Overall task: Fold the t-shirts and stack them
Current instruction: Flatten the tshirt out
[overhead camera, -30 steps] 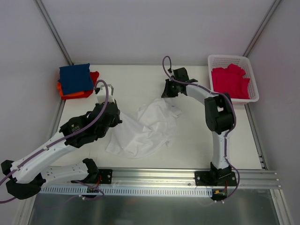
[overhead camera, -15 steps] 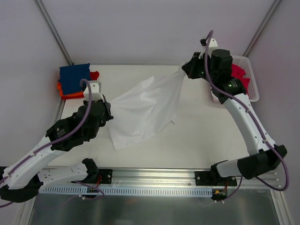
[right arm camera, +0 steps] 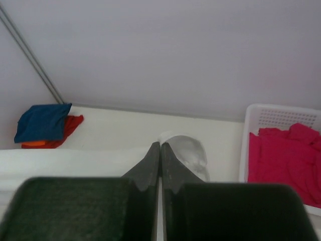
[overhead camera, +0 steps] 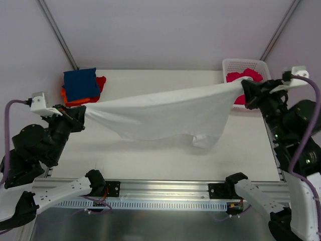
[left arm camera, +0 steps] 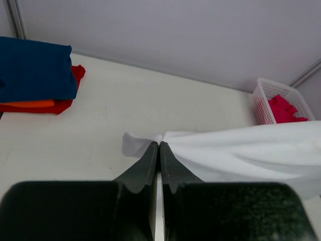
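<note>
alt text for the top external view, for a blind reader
The left gripper and right gripper, both shut, hold a white t-shirt stretched between them over the table. A folded navy t-shirt lies on orange-red cloth far left; a white basket of crimson-pink cloth stands far right.

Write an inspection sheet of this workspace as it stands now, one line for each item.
surface: white table, no spill seen.
job's things: white t-shirt stretched in the air between the two arms, its lower edge sagging; navy t-shirt folded on top of orange-red cloth at the far left corner; crimson-pink cloth lying in the basket at the far right.
clutter: nothing seen.
grippers: left fingers shut on one corner of the white t-shirt; right fingers shut on the opposite corner.
cables: purple cable along each arm, clear of the cloth.
surroundings: plain pale walls, metal posts in the corners, aluminium rail at the near edge.
</note>
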{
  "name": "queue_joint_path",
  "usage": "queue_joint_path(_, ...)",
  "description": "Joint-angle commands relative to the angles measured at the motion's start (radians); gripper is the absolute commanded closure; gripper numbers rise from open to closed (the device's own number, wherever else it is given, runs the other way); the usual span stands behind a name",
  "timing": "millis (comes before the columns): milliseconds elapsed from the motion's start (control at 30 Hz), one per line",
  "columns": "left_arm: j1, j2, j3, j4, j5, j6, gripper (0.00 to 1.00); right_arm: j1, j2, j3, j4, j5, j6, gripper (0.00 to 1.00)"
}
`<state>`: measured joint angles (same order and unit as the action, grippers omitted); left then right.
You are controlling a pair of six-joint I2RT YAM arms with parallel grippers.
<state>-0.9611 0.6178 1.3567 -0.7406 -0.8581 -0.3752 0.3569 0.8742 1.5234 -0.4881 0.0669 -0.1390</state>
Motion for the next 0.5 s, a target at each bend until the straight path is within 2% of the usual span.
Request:
queue_joint_path(0, 0.002, -0.067, 0.053, 0.014, -0.03, 0.059, 1.0, -0.006, -0.118, 0.001, -0.012, 0.097, -0.036, 1.0)
queue_joint_path(200, 0.002, -0.13, 0.079, 0.015, 0.028, 0.045, 1.0, -0.007, -0.24, 0.015, -0.006, 0.097, -0.004, 1.0)
queue_joint_path(333, 0.002, -0.119, 0.087, 0.017, 0.056, 0.03, 1.0, -0.006, -0.256, 0.026, -0.027, 0.086, 0.009, 1.0)
queue_joint_path(467, 0.002, -0.092, 0.039, 0.018, 0.024, -0.004, 1.0, -0.006, -0.25, -0.026, -0.037, 0.065, 0.039, 1.0)
